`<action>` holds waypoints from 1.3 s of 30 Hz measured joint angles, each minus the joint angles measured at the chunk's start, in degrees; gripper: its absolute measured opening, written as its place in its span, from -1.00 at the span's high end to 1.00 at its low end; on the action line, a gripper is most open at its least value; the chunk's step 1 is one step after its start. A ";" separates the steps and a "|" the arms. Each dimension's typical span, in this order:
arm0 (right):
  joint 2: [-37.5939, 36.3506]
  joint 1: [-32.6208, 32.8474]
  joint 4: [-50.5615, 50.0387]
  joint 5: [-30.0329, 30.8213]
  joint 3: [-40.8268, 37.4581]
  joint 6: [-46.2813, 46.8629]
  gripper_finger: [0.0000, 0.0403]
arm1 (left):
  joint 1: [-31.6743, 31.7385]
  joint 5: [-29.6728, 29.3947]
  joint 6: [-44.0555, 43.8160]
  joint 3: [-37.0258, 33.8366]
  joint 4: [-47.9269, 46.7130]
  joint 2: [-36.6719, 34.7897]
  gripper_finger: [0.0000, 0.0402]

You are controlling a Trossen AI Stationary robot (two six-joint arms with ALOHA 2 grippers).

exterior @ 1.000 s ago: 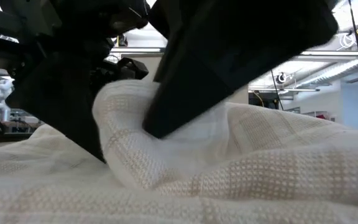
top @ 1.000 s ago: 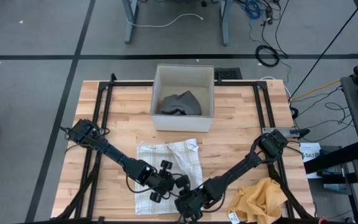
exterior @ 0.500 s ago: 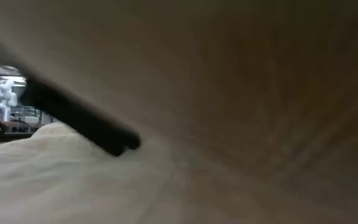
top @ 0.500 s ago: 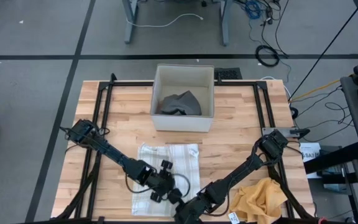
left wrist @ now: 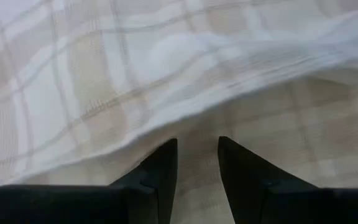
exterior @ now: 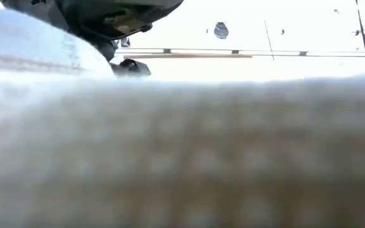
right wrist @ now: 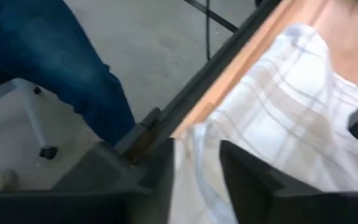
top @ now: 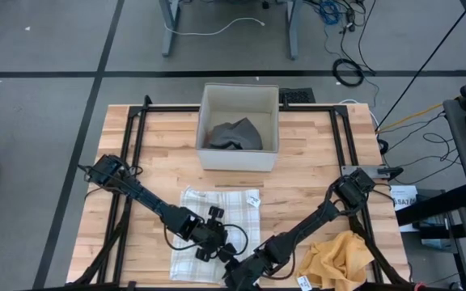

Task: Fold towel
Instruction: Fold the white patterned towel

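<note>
We see the checked towel (top: 217,230) lying on the wooden table (top: 306,194), in the middle of the near half, in front of the white bin (top: 239,128). Its near edge reaches the near edge of the table.

The left end effector (top: 209,245) is low over the near part of the towel. In the left wrist view its two dark fingers (left wrist: 160,171) stand a little apart, with the cloth lying under and past them; whether they pinch any fabric, we cannot tell.

The right end effector (top: 241,275) is at the near edge of the table, at the near right corner of the towel. In the right wrist view a fold of the towel (right wrist: 191,168) sits between its two fingers (right wrist: 247,180), which are opening. Beyond the table edge this view shows a person's leg in blue jeans (right wrist: 55,68).

In the low view the towel fills about the lower two thirds of the picture.

A dark grey cloth (top: 233,134) lies in the bin. A yellow cloth (top: 338,257) lies crumpled near the right near corner of the table.
</note>
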 joint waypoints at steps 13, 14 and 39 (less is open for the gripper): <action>-8.95 6.28 -15.12 6.87 0.02 13.18 0.03 | -0.59 -4.20 0.81 0.02 -2.67 -0.52 0.38; -8.98 6.80 -16.49 6.95 0.02 14.88 0.05 | -0.57 -5.08 1.01 0.02 -3.30 -0.66 0.38; 2.52 4.56 -27.07 17.92 0.21 24.22 0.39 | 1.60 -13.30 3.42 0.00 -6.30 -7.32 0.38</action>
